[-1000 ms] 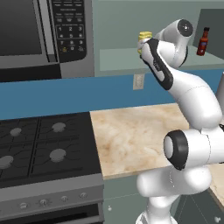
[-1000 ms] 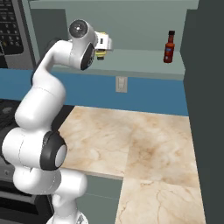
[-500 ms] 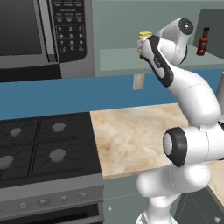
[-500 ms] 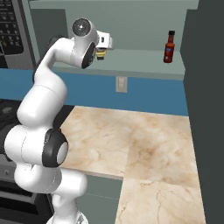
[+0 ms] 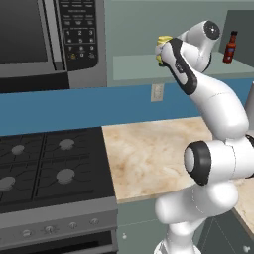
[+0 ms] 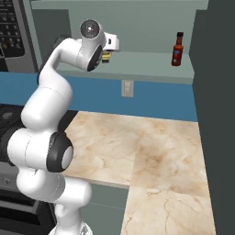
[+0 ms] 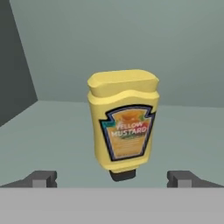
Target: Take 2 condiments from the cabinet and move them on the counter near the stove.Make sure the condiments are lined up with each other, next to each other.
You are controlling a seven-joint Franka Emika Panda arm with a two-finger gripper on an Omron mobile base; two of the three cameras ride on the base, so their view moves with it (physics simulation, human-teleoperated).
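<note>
Neither condiment has left the cabinet shelf [image 6: 147, 62] yet: my gripper [image 7: 111, 178] is spread wide and empty before the yellow mustard bottle [image 7: 123, 119], the hot-sauce bottle [image 6: 177, 49] stands well apart, and the counter [image 5: 149, 154] by the stove [image 5: 49, 168] awaits both.

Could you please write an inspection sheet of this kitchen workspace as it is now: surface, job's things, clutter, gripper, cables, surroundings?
Surface: counter, beige marbled stone, bare.
Job's things: mustard bottle, yellow, stands cap down on the cabinet shelf; hot-sauce bottle, upright further right on the same shelf. Neither is on the counter yet.
Clutter: nothing seen.
Gripper: gripper open, raised to the shelf, facing the mustard bottle; fingertips stand wide on either side of it, not touching.
Cables: nothing seen; a wall outlet sits below the shelf.
Surroundings: stove left of the counter, microwave above it.
</note>
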